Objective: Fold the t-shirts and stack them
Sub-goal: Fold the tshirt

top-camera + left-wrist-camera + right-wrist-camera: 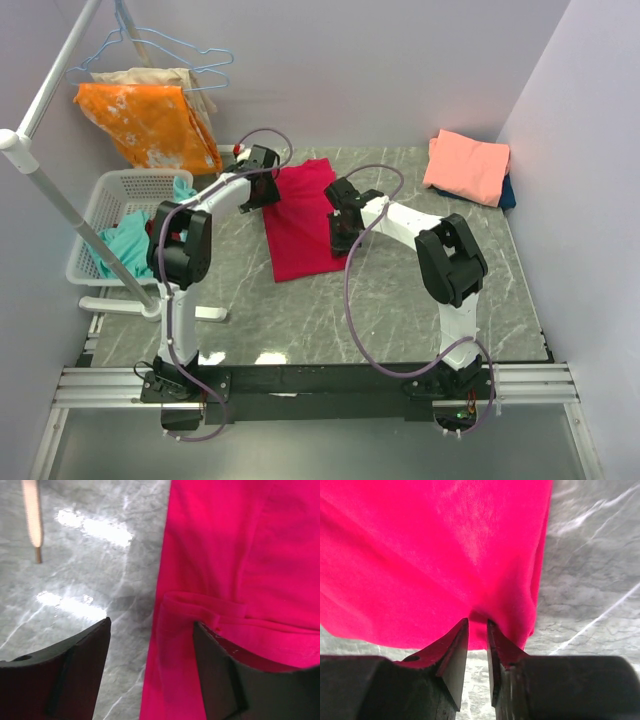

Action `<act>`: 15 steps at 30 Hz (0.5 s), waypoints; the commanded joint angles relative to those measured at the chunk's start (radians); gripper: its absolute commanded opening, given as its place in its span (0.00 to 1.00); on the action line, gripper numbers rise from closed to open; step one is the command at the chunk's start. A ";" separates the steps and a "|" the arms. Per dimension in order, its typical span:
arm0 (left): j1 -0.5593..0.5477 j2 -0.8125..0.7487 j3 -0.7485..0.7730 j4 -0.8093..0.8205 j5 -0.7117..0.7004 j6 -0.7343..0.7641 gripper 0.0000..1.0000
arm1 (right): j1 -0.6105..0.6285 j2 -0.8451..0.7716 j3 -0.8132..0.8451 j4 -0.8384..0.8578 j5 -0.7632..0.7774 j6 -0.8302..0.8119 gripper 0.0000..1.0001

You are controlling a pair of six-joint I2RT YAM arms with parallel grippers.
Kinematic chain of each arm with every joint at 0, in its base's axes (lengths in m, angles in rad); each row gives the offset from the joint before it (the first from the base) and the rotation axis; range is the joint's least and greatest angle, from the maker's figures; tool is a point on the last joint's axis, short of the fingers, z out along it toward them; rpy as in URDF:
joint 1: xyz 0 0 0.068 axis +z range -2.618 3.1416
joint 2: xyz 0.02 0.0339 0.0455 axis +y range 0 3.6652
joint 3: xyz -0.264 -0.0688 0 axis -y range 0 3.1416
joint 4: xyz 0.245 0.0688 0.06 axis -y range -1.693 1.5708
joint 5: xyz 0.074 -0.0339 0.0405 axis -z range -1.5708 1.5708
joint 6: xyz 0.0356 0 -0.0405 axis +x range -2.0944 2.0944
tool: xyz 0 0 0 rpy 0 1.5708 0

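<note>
Three tees | crimson tee [300, 225] mid-frame on bench [400, 300], left fingers [75, 675] apart at its edge, right fingers [452, 655] slightly apart over its edge | salmon-pink tee [467, 165] upper right, covering dark blue tee [508, 192], mostly hidden

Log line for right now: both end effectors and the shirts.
left end effector: open over red t-shirt edge | right end effector: slightly open over red t-shirt | pink t-shirt: folded on dark blue t-shirt

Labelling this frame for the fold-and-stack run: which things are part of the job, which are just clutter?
Job:
red t-shirt, under the right pincer
salmon-pink t-shirt, folded, on the dark blue t-shirt

Lying about:
orange blotched cloth, hanging
wire hangers
white basket with teal cloth
</note>
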 commanded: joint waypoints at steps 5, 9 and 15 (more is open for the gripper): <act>0.003 -0.150 -0.055 0.029 0.010 -0.006 0.74 | -0.071 0.034 0.268 -0.047 0.086 -0.012 0.34; 0.003 -0.177 -0.071 0.021 0.059 -0.016 0.75 | -0.098 0.170 0.497 -0.129 0.097 -0.042 0.36; 0.003 -0.214 -0.089 0.000 0.099 -0.018 0.76 | -0.147 0.333 0.721 -0.141 0.066 -0.064 0.40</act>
